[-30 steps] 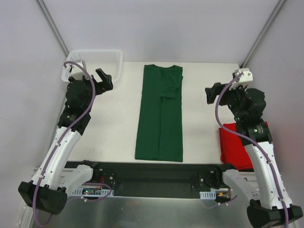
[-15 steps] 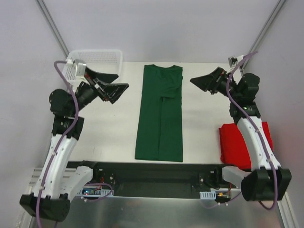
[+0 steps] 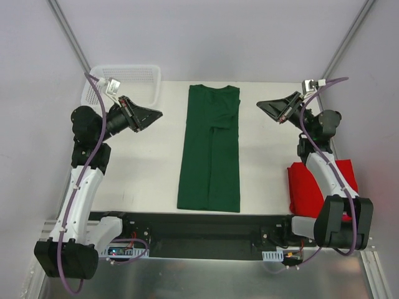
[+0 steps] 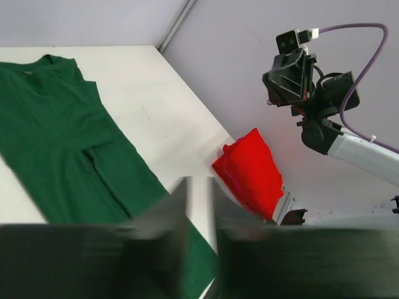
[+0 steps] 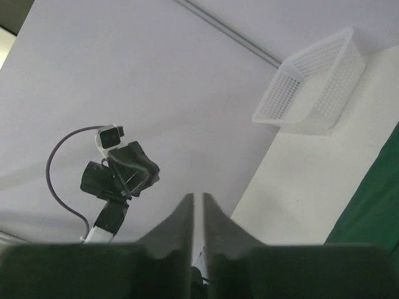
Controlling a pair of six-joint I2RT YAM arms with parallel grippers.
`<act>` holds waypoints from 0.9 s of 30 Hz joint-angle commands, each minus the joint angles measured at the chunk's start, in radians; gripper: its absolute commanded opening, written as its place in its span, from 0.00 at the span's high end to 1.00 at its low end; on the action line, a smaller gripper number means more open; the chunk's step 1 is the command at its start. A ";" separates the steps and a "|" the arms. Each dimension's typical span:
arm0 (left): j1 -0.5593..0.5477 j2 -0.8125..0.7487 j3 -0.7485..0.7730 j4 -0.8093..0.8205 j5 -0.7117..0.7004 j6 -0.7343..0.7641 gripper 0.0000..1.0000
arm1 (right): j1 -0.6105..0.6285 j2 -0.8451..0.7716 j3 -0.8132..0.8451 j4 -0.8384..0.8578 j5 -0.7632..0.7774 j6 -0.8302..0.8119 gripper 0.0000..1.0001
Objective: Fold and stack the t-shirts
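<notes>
Over the last 1 s both arms stay high above the worktop (image 3: 149,168) and tip their wrists up. The left hand (image 3: 156,114) and right hand (image 3: 262,104) now point inward at each other from either side of the green t-shirt (image 3: 209,149), high above it and touching nothing. In the last 0.5 s they draw back slightly. The shirt does not shift across the 3 overhead pictures.

Both hands: fingers nearly together, only a thin slit between them in each wrist view, nothing held.

Judgement: a lengthwise fold looks finished and the arms are between steps. The crosswise fold and the stacking are not yet done.

Green t-shirt: lies at the centre of the worktop as 1 long narrow strip, collar at the far end, hem at the near edge. The sides are turned in, with an overlap edge running down the middle. Flat, few wrinkles.

Red t-shirt (image 3: 312,190): compact folded bundle at the near right edge, well apart from the green one, partly behind the right arm.

White mesh basket (image 3: 134,73): far left corner.
</notes>
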State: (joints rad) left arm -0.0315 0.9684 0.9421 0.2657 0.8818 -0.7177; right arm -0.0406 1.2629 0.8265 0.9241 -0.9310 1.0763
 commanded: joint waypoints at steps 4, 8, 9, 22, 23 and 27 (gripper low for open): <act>0.001 0.112 0.083 -0.074 0.033 0.040 0.38 | 0.024 -0.129 0.048 -0.180 -0.042 -0.188 0.06; 0.001 0.104 0.034 0.003 0.016 -0.006 1.00 | 0.038 -0.169 0.060 -0.366 -0.005 -0.291 0.99; 0.001 0.110 0.032 0.009 0.014 -0.011 1.00 | 0.039 -0.171 0.084 -0.420 0.000 -0.320 0.60; -0.001 0.144 0.065 -0.510 0.052 0.029 0.01 | 0.071 -0.427 -0.081 -0.919 0.152 -0.601 0.04; -0.004 0.091 0.043 -0.473 0.075 0.009 0.01 | 0.070 -0.447 -0.087 -1.017 0.153 -0.608 0.04; 0.015 -0.138 -0.130 -0.368 0.077 0.004 0.01 | 0.067 -0.543 -0.127 -1.087 0.055 -0.608 0.04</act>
State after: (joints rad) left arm -0.0307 1.0546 0.9173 -0.1322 0.9100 -0.7219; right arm 0.0227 0.8013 0.7265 -0.0513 -0.8234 0.5167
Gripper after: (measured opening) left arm 0.993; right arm 0.961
